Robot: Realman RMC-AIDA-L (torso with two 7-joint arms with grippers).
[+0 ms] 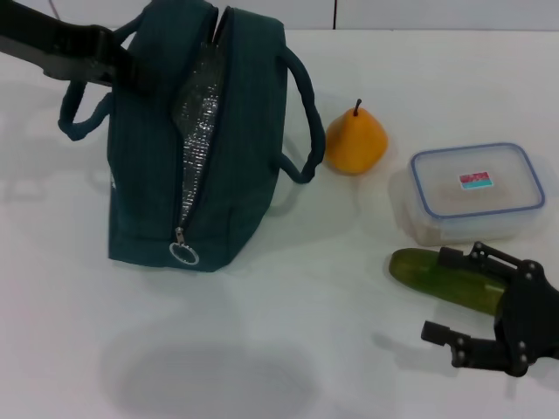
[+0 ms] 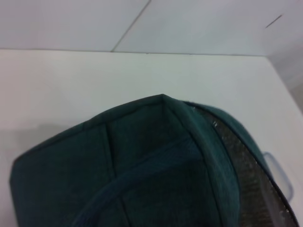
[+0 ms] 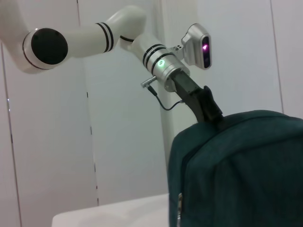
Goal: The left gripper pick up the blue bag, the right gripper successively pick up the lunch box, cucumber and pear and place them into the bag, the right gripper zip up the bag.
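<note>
The blue bag (image 1: 148,166) stands upright at the left of the table, its zipper partly open and silver lining showing, with the ring pull (image 1: 183,253) low on its front. My left gripper (image 1: 129,65) is shut on the bag's top; the right wrist view shows it (image 3: 210,111) there too, above the bag (image 3: 236,170). The lower part of the left wrist view is filled by the bag's top (image 2: 142,165). The pear (image 1: 355,140) stands right of the bag. The lunch box (image 1: 476,192) lies farther right. The cucumber (image 1: 437,275) lies in front of it. My right gripper (image 1: 434,294) is open, above the cucumber.
The white table (image 1: 288,349) extends in front of the bag. One padded handle (image 1: 301,113) of the bag hangs toward the pear, the other (image 1: 79,118) on the far left. A white wall is behind the table.
</note>
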